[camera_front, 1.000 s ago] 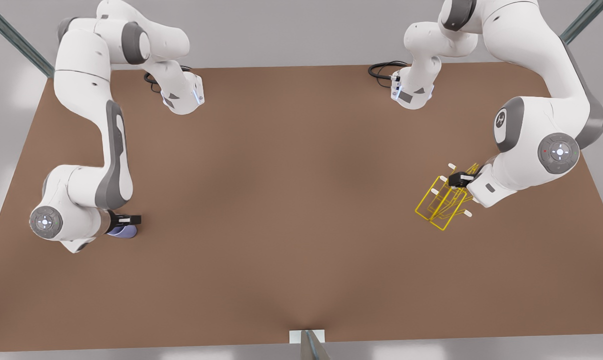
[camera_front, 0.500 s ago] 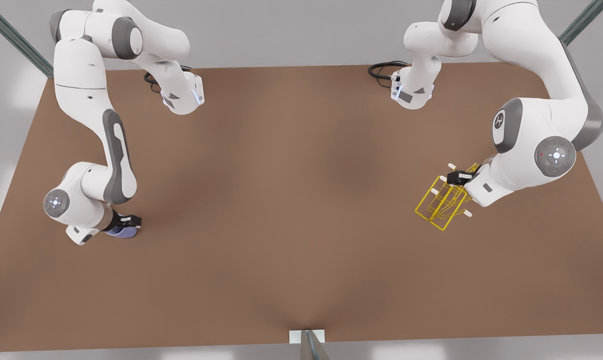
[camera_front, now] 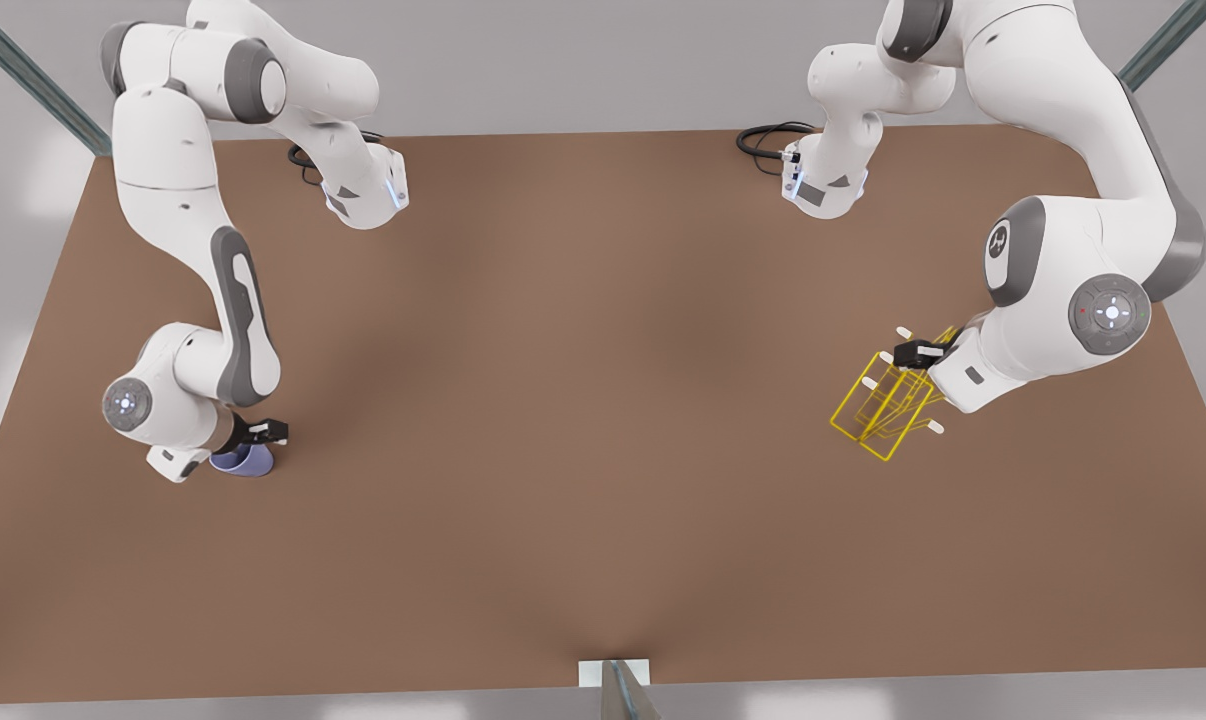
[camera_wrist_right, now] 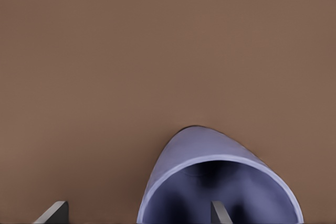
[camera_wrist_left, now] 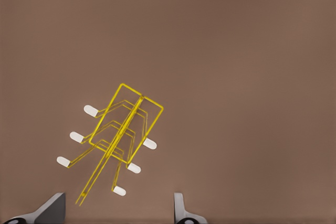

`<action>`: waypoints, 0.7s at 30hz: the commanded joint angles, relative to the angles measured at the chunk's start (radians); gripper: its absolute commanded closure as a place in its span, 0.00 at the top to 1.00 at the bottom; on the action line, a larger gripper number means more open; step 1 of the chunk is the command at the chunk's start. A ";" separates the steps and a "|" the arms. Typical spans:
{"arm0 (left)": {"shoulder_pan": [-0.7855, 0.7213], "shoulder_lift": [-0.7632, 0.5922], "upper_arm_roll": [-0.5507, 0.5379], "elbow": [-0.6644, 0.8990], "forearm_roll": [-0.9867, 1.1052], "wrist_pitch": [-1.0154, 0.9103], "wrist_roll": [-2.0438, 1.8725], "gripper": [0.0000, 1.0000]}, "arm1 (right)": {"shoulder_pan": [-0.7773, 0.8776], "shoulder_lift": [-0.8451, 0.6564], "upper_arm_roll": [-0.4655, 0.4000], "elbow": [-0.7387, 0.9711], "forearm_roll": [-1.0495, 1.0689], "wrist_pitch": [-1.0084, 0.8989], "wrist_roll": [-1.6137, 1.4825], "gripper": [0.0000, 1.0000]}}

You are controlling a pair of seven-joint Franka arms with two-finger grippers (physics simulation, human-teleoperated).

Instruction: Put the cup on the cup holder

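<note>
The small pale lavender-blue tapered tumbler, the cup (camera_front: 246,462), lies on the brown table (camera_front: 583,400) near the front view's left edge, and in the right wrist view the cup (camera_wrist_right: 220,182) shows its open mouth facing the camera, tipped over or strongly tilted. The right gripper (camera_front: 259,436) hangs right over it with its fingers spread: one fingertip (camera_wrist_right: 219,212) shows in front of the cup's hollow, the other (camera_wrist_right: 52,213) stands clear of it on bare table, so the wall sits between them, not yet pinched. The cup looks light, stiff and smooth, so likely slippery; a fair hold would be across the rim wall, one finger inside and one outside, squeezed gently so it does not squirt free. Far across the table, towards the front view's right, stands the yellow thin-wire rack with white-tipped slanted prongs, the cup holder (camera_front: 888,405). The left gripper (camera_front: 918,355) hovers just above it, fingers parted with nothing between them, and its wrist view looks down on the cup holder (camera_wrist_left: 123,129).
</note>
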State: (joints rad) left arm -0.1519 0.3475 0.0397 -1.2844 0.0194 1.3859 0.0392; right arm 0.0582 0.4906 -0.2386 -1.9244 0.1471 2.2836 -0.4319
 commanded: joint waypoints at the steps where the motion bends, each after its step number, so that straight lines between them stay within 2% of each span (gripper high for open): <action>1: 0.000 -0.001 -0.001 0.000 0.001 -0.001 0.001 1.00 | 0.000 0.011 -0.001 0.005 -0.003 0.005 -0.096 1.00; 9: 0.000 -0.002 0.000 0.000 0.001 -0.004 0.001 1.00 | 0.017 0.031 -0.015 0.022 -0.006 0.016 -0.096 1.00; 12: 0.000 -0.002 0.000 0.000 0.001 -0.008 0.001 1.00 | 0.017 0.029 -0.015 0.027 -0.007 0.010 -0.097 0.64; 13: 0.000 -0.002 0.000 0.000 0.001 -0.008 0.001 1.00 | 0.017 0.031 -0.015 0.033 -0.007 0.010 -0.110 0.56; 14: 0.000 -0.002 0.000 0.000 0.001 -0.008 0.001 1.00 | 0.017 0.031 -0.015 0.035 -0.009 0.010 -0.113 0.51; 19: 0.000 -0.001 0.000 0.000 0.001 -0.005 0.001 1.00 | 0.022 0.031 -0.015 0.036 -0.009 0.010 -0.111 0.45; 21: 0.000 -0.001 0.000 0.000 0.001 -0.005 0.001 1.00 | 0.020 0.031 -0.015 0.035 -0.009 0.010 -0.125 0.26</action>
State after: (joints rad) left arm -0.1519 0.3483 0.0398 -1.2844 0.0193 1.3804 0.0396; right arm 0.0785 0.5227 -0.2530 -1.8899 0.1390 2.2933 -0.5060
